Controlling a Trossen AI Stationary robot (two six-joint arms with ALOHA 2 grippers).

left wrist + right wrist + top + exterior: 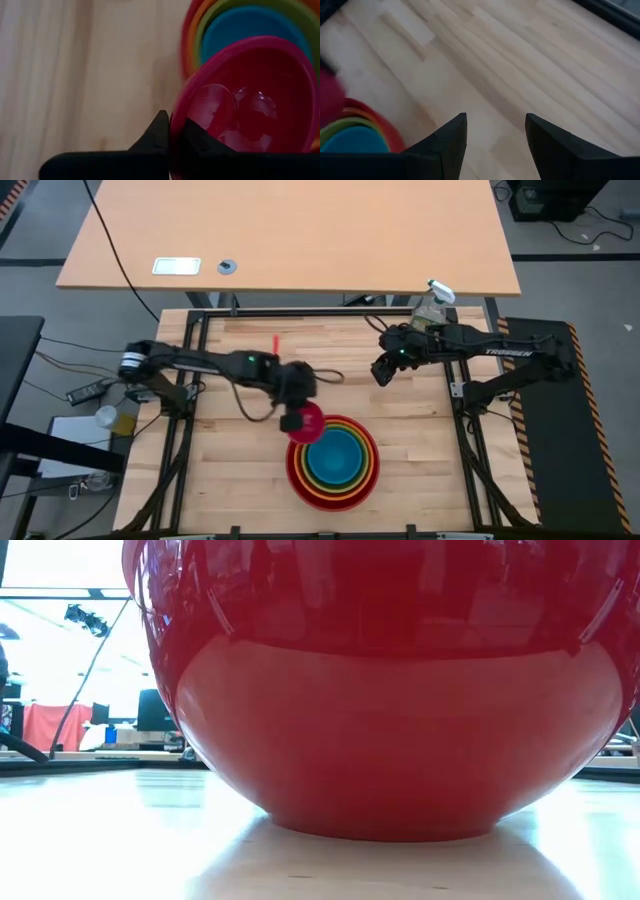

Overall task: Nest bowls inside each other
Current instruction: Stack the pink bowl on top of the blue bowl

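While the right pincer waits with its fingers apart over the far right part of the counter, the left pincer is clamped on the rim of a small magenta bowl, one finger inside and one outside. That bowl is held at the far left edge of the bowl stack (red outermost, then orange, green and blue), which sits on the counter near its front edge.

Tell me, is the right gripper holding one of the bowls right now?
No, the right gripper hangs open over bare wood with nothing between its fingers, while the left gripper pinches the magenta bowl by its rim.
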